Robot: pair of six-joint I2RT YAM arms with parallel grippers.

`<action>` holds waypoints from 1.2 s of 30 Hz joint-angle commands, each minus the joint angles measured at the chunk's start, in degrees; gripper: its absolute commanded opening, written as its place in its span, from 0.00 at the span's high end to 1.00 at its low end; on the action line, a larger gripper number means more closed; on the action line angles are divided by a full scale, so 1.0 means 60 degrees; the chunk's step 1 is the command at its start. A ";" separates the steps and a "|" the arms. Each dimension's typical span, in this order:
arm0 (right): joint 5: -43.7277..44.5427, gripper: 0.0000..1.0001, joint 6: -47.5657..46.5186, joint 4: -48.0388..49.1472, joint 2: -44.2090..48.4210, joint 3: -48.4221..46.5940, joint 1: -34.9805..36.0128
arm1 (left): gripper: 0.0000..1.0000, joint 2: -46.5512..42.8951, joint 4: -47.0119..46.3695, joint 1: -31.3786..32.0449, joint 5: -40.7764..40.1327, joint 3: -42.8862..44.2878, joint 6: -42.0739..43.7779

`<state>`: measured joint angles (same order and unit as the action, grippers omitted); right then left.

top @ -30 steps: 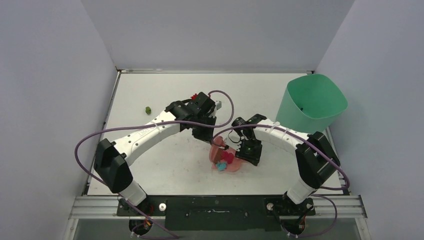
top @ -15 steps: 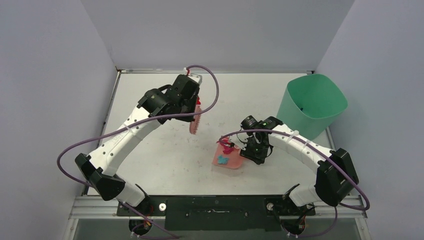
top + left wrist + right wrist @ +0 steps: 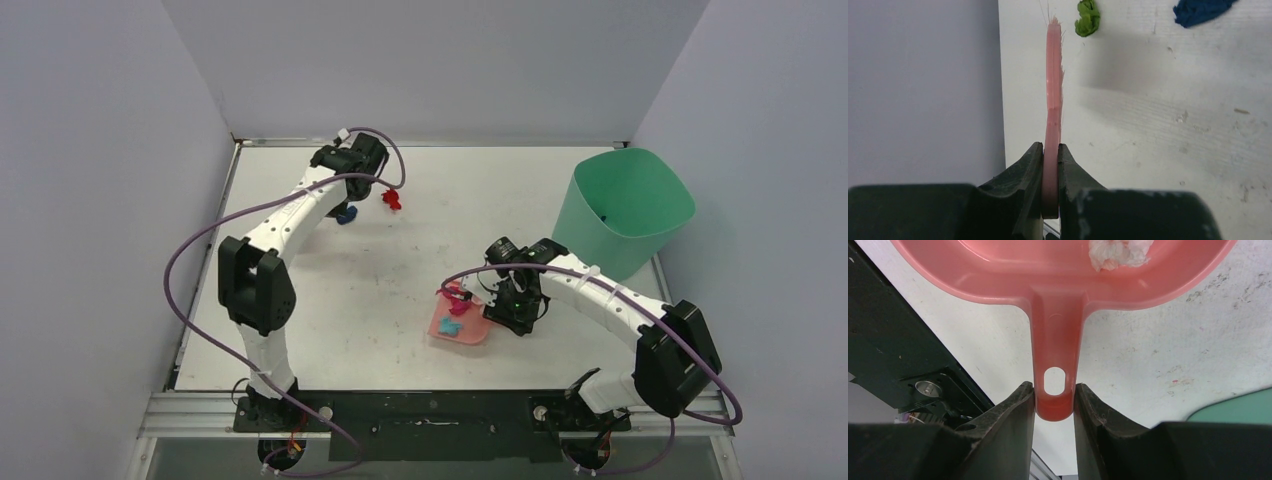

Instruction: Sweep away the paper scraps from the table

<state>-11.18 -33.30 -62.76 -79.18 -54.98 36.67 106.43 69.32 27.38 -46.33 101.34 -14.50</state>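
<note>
The white tabletop [image 3: 330, 300] is flat, scuffed and finely scratched. Well ahead of the left fingers [image 3: 1023, 170] and slightly to their right lies a crumpled green scrap [image 3: 1088, 17]. A dark blue scrap [image 3: 1203, 10] sits farther right, apart from it and cut by the frame edge. A red scrap [image 3: 391, 198] lies loose near the dark blue one. Straight ahead of the right fingers [image 3: 1008, 415], a crumpled white scrap [image 3: 1120, 252] rests inside the pink dustpan [image 3: 998, 285], which also holds a magenta scrap [image 3: 458, 296] and a cyan scrap [image 3: 450, 326].
</note>
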 commanded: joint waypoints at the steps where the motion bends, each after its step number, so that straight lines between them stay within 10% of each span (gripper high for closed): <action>1: -0.0181 0.95 0.0046 0.0157 0.0282 0.0122 -0.0075 | 1.00 0.1083 -0.0505 -0.0508 -0.0836 0.1591 0.0922; 14: 0.0140 0.95 0.0357 0.0511 -0.1078 -0.0606 -0.0757 | 1.00 0.3439 -0.0993 -0.0684 0.4308 0.4124 0.1623; 28: 0.0340 0.95 0.0472 0.1205 -0.3487 -0.2084 -0.1182 | 1.00 0.0986 -0.1140 0.2198 0.9274 0.1370 0.1495; 36: 0.0292 0.95 0.0565 0.1415 -0.3207 -0.1957 -0.1245 | 1.00 -0.1606 -0.1786 0.2699 0.8794 0.0511 0.0389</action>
<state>-9.65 -30.76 -56.40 -101.03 -66.26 29.58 105.93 61.67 44.12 5.19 104.40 -7.46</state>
